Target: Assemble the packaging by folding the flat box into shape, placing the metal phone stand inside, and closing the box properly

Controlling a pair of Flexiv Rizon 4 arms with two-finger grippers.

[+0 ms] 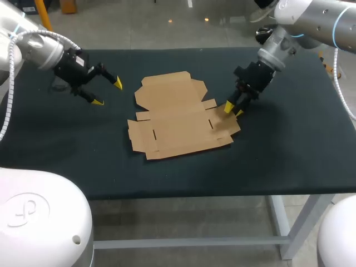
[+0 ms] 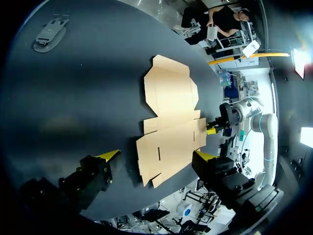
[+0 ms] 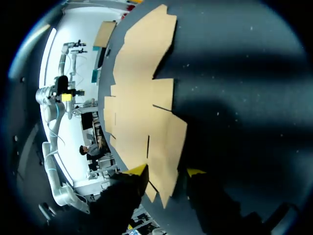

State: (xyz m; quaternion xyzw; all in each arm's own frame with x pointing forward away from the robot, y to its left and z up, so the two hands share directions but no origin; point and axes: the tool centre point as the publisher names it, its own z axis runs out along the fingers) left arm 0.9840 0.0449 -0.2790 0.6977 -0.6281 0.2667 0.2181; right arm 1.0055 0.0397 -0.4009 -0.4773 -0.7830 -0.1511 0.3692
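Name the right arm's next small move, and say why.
Probably shut the right gripper on the edge flap of the flat box and lift: the box lies unfolded, that flap sits between the open fingers, and the left gripper hangs apart.

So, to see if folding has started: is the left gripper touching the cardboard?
Apart. The head view shows a strip of bare table between the left gripper and the flat cardboard's near edge.

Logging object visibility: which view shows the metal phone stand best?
Left wrist view: the phone stand lies in full sight on the table. In the head view the left arm hides nearly all of it; the right wrist view misses it.
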